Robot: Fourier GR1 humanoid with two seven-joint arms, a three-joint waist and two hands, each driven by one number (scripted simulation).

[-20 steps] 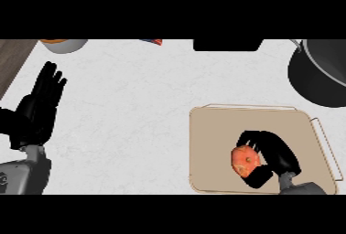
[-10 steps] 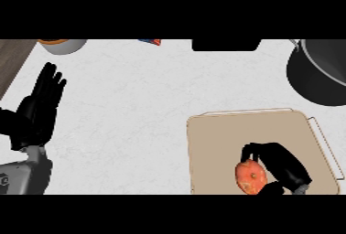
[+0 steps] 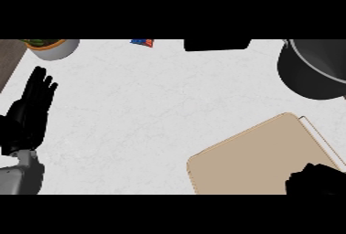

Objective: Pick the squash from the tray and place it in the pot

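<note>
There are two robot hands, one tray, one pot, one bowl and two smaller things at the far edge.

The left robot hand (image 3: 30, 114) is black and rests at the left side of the surface (image 3: 155, 105). It is open, with its fingers straight and pointing to the far side, and its grey forearm comes in from the near edge. Of the right robot hand (image 3: 317, 179) only a dark shape shows at the near right corner, over the near right part of the tray (image 3: 256, 157). I cannot tell whether it is open or closed. The squash does not show anywhere in the view, so I cannot tell where it is or whether this hand holds it.

The tray is flat, tan and rectangular with rounded corners, and it has a paler rim along its right side. It lies askew at the near right.

The pot (image 3: 312, 68) is round, dark grey and deep, at the far right, apart from the tray.

The surface is white with a faint marble pattern. At its far left stands a pale round bowl (image 3: 55, 48) with something orange and green inside. A small blue and red thing (image 3: 142, 42) and a black block (image 3: 216, 44) lie at the far edge.
</note>
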